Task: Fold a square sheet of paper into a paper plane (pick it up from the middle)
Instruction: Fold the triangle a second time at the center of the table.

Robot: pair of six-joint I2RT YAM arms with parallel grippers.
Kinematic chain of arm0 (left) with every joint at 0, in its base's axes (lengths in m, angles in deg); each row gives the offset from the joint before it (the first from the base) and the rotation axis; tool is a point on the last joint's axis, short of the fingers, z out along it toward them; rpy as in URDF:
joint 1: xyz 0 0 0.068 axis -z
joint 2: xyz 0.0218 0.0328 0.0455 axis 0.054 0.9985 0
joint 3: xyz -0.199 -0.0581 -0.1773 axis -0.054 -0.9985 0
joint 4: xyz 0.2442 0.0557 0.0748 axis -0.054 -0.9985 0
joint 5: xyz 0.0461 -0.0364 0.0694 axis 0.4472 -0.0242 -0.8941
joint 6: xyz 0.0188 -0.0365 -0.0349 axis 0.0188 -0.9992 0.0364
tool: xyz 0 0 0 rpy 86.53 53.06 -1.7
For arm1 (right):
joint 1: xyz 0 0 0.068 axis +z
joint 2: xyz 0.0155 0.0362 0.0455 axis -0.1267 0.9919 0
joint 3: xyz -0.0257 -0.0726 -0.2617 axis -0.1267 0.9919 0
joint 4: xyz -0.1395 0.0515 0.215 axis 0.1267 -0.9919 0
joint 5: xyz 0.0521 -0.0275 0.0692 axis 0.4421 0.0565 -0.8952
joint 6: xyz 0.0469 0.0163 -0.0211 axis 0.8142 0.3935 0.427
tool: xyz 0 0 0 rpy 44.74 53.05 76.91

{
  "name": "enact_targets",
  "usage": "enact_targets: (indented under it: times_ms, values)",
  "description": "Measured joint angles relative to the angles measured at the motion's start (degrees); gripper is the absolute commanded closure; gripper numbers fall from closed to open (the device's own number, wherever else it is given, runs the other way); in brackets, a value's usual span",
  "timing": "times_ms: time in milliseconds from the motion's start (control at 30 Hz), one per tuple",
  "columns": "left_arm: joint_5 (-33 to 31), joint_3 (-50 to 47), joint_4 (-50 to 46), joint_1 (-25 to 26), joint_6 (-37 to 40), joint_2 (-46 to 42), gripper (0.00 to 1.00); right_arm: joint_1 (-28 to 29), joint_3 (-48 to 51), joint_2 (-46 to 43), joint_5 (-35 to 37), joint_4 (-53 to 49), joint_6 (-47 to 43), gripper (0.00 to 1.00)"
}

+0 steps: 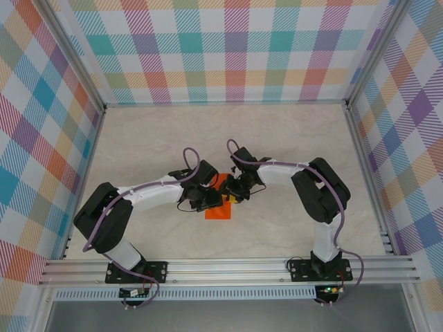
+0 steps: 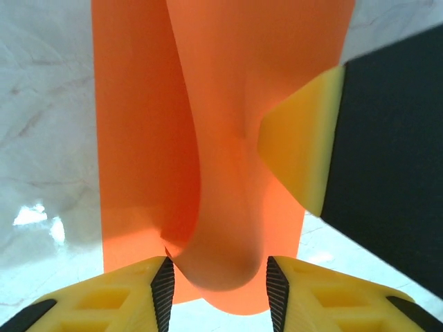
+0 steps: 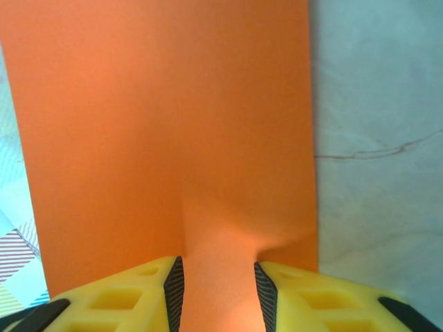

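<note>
Pale marbled surface (image 1: pixel 173 138) inside checked walls (image 1: pixel 235 48). Across it, two white-and-black arms bent inward, left arm (image 1: pixel 149 194) and right arm (image 1: pixel 291 173), wrists nearly meeting at the middle.

Between and under the wrists, the square sheet of paper (image 1: pixel 220 210), bright orange and unmarked, with one straight-edged end poking out toward the near edge.

Left gripper (image 2: pixel 216 285): jaws part open around a rounded bulge of the sheet, a pad on each side.

Right gripper (image 3: pixel 214 290): jaws part open over the sheet, with a soft bulge between them and the rest smooth.

From the left wrist, a yellow finger (image 2: pixel 304 155) of the right gripper in front of the sheet's right side.
</note>
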Motion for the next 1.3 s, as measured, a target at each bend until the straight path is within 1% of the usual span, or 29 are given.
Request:
enact_targets:
  times_ms: [233,567,733,833,1033,1300]
  values:
    - [3.78,-3.58,7.3,-4.09,2.14,-2.86,0.57,0.0,0.0,0.0,0.0,-0.02,0.0,0.63]
    - [5.79,-4.63,9.03,-4.76,2.51,-2.99,0.58,-0.07,-0.07,0.04,-0.2,-0.02,0.15,0.63]
    - [8.87,-8.15,10.78,-4.87,0.9,-4.94,0.58,-0.07,-0.07,0.07,-0.2,-0.04,0.15,0.63]
    - [11.19,-9.18,12.07,-4.87,-0.07,-6.23,0.6,-0.07,-0.07,0.07,-0.2,-0.04,0.15,0.63]
    - [13.97,-9.49,15.3,-4.87,-1.38,-7.06,0.64,-0.11,-0.13,0.11,-0.17,-0.35,0.07,0.68]
    - [14.51,-9.46,17.2,-4.87,-2.01,-5.64,0.71,-0.22,-0.15,-0.83,0.26,-1.22,-0.74,0.76]
